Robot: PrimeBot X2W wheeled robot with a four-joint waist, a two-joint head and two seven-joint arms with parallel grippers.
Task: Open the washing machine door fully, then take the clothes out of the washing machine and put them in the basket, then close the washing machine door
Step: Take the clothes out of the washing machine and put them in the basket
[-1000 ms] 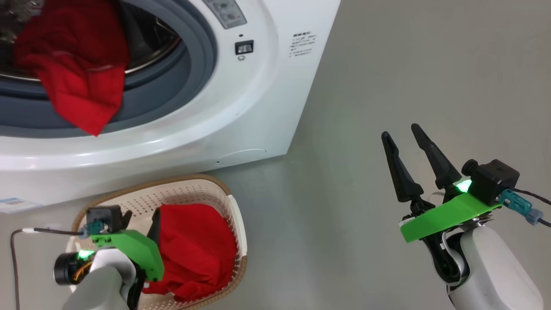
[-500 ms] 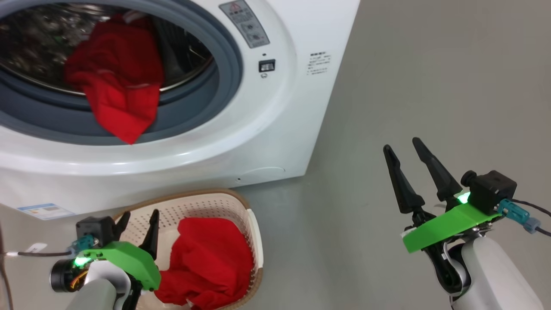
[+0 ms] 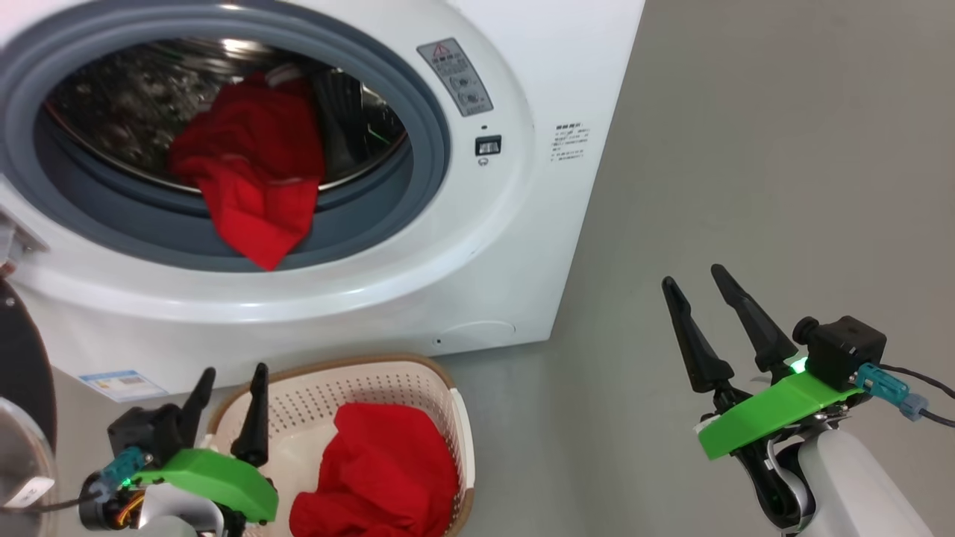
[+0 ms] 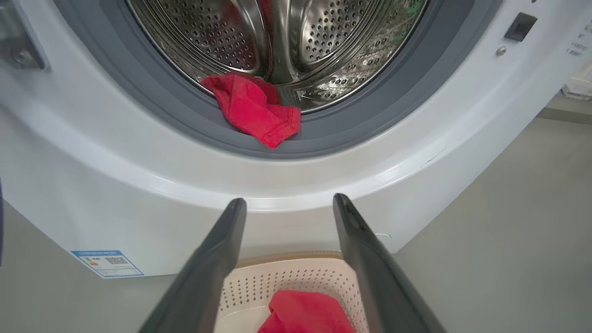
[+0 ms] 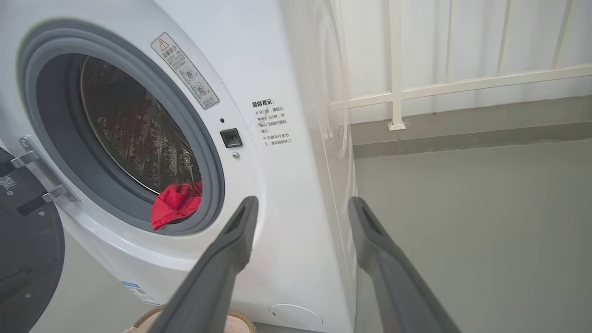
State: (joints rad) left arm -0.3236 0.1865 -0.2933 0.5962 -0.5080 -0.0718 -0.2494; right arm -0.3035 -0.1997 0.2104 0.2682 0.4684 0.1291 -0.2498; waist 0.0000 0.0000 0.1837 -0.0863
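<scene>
The white washing machine (image 3: 522, 246) stands with its door (image 3: 22, 373) swung open at the far left, the black rim (image 5: 23, 259) showing. A red garment (image 3: 254, 179) hangs out of the steel drum over the grey rubber ring (image 4: 259, 113) (image 5: 178, 203). Another red garment (image 3: 380, 477) lies in the cream basket (image 3: 418, 380) on the floor before the machine (image 4: 305, 317). My left gripper (image 3: 233, 373) is open and empty above the basket's left end (image 4: 289, 203). My right gripper (image 3: 694, 277) is open and empty over the floor, right of the machine (image 5: 300, 203).
Grey floor (image 3: 746, 149) spreads to the right of the machine. A white railing and wall (image 5: 462, 83) stand behind it. A blue sticker (image 3: 123, 384) marks the machine's lower front.
The head camera has tilted up and left, so the drum opening and door edge come into view. My left gripper has risen clear of the red garment in the basket.
</scene>
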